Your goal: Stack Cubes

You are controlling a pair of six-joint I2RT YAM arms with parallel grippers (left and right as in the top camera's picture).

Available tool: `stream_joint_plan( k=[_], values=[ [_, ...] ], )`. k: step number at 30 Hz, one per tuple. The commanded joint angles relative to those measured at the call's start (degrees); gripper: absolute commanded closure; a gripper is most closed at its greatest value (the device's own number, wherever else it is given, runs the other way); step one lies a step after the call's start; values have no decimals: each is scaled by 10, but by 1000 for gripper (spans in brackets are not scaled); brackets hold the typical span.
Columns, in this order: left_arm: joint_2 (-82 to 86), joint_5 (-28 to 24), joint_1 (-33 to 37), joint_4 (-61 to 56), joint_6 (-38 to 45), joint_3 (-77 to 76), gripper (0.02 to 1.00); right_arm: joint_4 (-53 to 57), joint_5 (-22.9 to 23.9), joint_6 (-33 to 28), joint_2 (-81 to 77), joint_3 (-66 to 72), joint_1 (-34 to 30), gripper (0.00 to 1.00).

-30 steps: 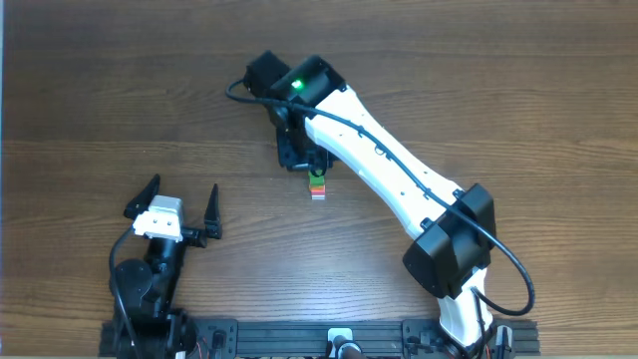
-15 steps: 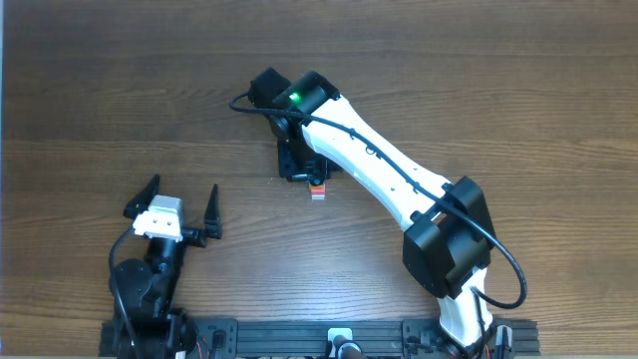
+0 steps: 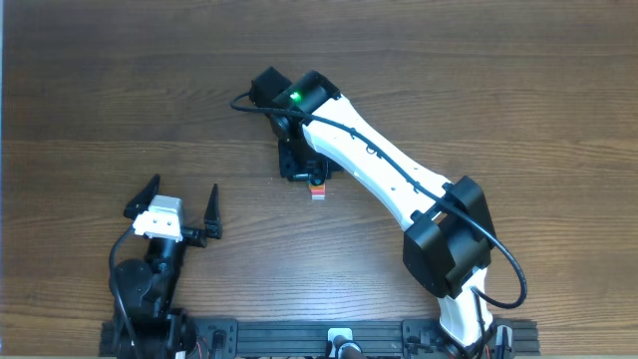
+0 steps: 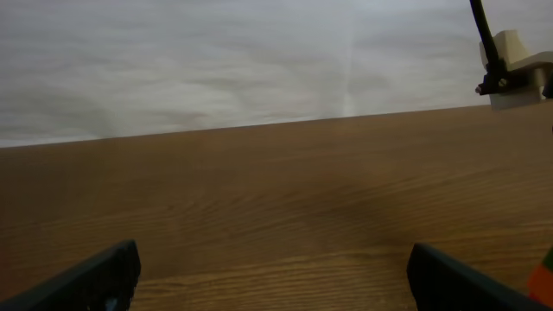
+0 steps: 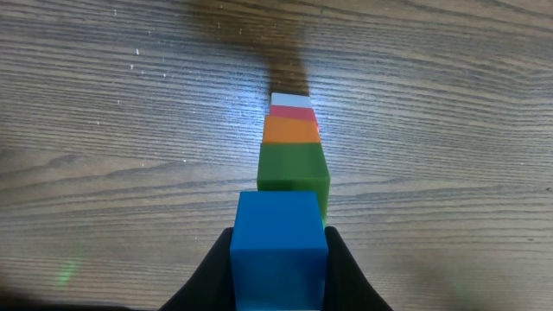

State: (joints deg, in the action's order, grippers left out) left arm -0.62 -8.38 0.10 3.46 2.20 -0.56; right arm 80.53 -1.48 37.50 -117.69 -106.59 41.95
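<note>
My right gripper [image 5: 278, 263] is shut on a blue cube [image 5: 278, 238], which it holds right over a stack of cubes. From the top down, that stack is a green cube [image 5: 294, 173], an orange cube [image 5: 290, 130], a red cube [image 5: 293, 113] and a white cube [image 5: 291, 100]. I cannot tell whether the blue cube touches the green one. In the top view the right gripper [image 3: 305, 166] covers most of the stack [image 3: 318, 190] at the table's middle. My left gripper [image 3: 181, 205] stands open and holds nothing near the front left, far from the stack.
The brown wooden table [image 3: 518, 120] is bare around the stack. The right arm [image 3: 384, 175] crosses diagonally from its base at the front right. A pale wall [image 4: 216, 60] rises behind the table's far edge.
The right gripper with the blue cube has shifted over the stack, now hiding the green cube in the top view. The left arm has kept still.
</note>
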Motion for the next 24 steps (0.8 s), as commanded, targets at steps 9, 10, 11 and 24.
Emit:
stream_joint_plan(
  k=[9, 10, 11, 24],
  values=[
    [2, -6, 3, 2, 8, 2, 18, 0, -2, 6, 19, 12, -10, 989],
    [2, -6, 3, 2, 8, 2, 18, -1, -2, 6, 19, 12, -10, 991],
    [2, -6, 3, 2, 8, 2, 18, -1, -2, 6, 19, 12, -10, 989],
    [2, -6, 3, 2, 8, 2, 20, -2, -2, 6, 19, 14, -10, 991]
  ],
)
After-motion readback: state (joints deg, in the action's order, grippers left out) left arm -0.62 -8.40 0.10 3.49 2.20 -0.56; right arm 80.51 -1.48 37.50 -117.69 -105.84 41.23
